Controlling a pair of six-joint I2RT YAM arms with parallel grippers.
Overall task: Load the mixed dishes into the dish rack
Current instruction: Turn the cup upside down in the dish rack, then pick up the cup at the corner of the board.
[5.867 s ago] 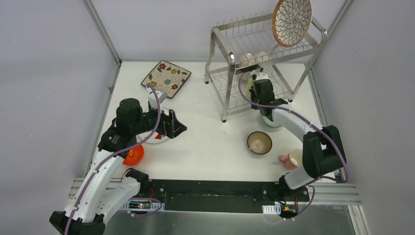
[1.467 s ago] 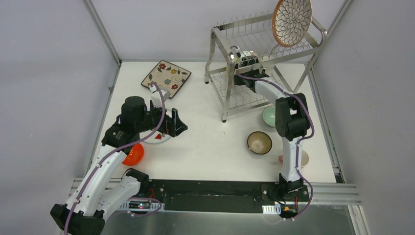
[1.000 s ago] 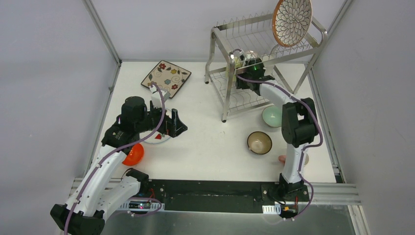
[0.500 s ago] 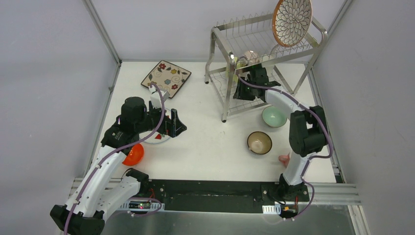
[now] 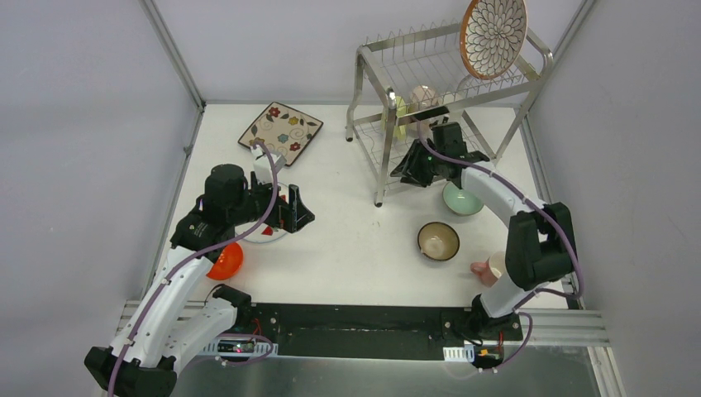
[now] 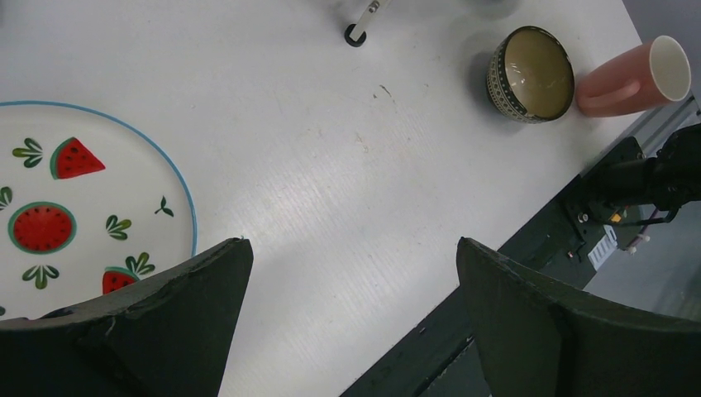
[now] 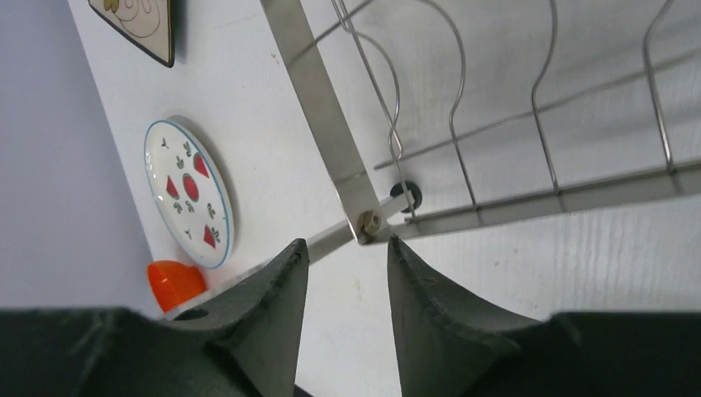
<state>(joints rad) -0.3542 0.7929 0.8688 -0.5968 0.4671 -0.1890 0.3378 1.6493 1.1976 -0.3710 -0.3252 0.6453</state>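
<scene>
While the left pincer point(image 6: 351, 248) hangs wide open and empty over a watermelon-print plate point(image 6: 91, 190) on the bench point(image 5: 355, 240), the right pincer point(image 7: 347, 256), jaws partly open and gripping nothing, sits by the near left leg of the dish rack point(image 5: 382, 165); a round petal plate point(image 5: 493, 35) stands on the rack's top tier; two pale cups point(image 5: 424, 97) sit in the rack; a square floral plate point(image 5: 281, 132), orange bowl point(image 5: 225, 261), mint bowl point(image 5: 461, 198), brown bowl point(image 5: 438, 241) and pink cup point(image 5: 488, 269) lie on the bench.
</scene>
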